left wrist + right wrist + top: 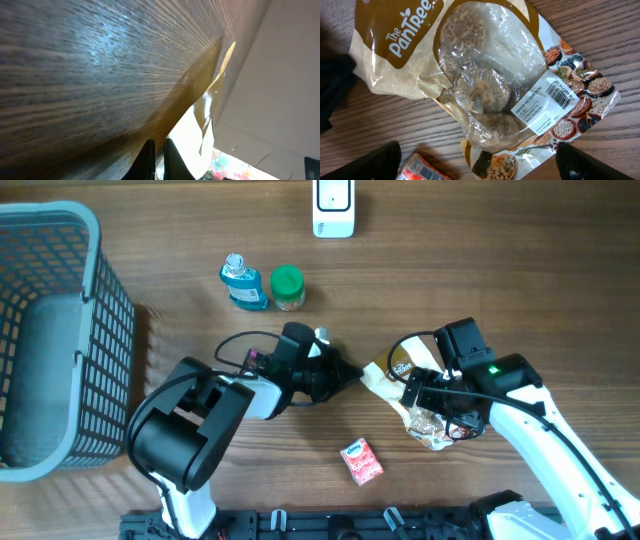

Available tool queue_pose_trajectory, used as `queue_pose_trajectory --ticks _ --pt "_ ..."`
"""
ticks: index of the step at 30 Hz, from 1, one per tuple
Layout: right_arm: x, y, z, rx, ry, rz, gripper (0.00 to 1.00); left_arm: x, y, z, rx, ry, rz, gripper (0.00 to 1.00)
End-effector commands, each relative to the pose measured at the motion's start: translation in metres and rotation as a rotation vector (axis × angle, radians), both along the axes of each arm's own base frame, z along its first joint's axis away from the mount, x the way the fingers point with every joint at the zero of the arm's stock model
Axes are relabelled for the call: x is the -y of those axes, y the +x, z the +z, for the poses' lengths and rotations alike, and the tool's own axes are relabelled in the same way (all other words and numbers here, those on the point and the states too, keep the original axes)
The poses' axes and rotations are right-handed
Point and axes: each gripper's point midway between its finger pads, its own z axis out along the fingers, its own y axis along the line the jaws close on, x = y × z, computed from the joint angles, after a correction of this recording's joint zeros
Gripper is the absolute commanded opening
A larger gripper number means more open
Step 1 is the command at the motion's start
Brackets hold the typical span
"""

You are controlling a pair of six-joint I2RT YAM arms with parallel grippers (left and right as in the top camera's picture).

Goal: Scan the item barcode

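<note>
While the right fingers (380, 162) stood spread wide above the bag (480, 85), one dark tip at each lower corner of the right wrist view, the left fingers (148, 160) were pressed together low on the table (480, 270) at the bag's pale corner; whether any film was caught between them could not be told

The table was brown wood with a fine grain running across it, and it filled most of every view, but a pale stretch of the room showed beyond it in the left wrist view. Close under the left wrist camera the grain caught a bluish sheen. A black rail (330, 525) ran along the near edge

The bag lay flat, right of centre, with its clear window up and dried mushrooms inside. Its barcode (560, 94) faced up on a white label near one side

A white scanner (333, 208) sat at the far edge, well apart from the bag. A blue bottle (243, 283) and a green-lidded jar (288, 287) stood just beside each other, between the scanner and the left arm. A grey-blue basket (110, 300) took up the left side. A red packet (361, 461) lay near the bag, toward the near edge
</note>
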Motion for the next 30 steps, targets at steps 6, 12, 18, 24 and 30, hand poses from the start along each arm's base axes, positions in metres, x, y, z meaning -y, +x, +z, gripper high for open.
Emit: queue_pose_trajectory --ticks 6,12,18,24,30 --pt "-0.012 0.010 0.005 0.055 0.074 0.022 1.00 0.002 0.003 0.019 0.137 -0.018 -0.076 0.52" --pt "-0.018 0.022 0.050 0.203 0.120 0.077 1.00 0.014 0.003 0.055 0.324 -0.036 -0.245 1.00" --pt "0.012 0.021 0.108 0.334 0.140 -0.026 1.00 0.034 -0.015 0.073 0.391 -0.120 -0.349 1.00" --pt "0.039 0.020 0.125 0.369 0.206 -0.108 1.00 0.017 -0.025 0.021 0.224 0.131 -0.257 1.00" --pt "0.049 0.018 0.122 0.357 0.175 -0.139 1.00 0.013 -0.040 0.016 0.098 0.117 -0.262 1.00"
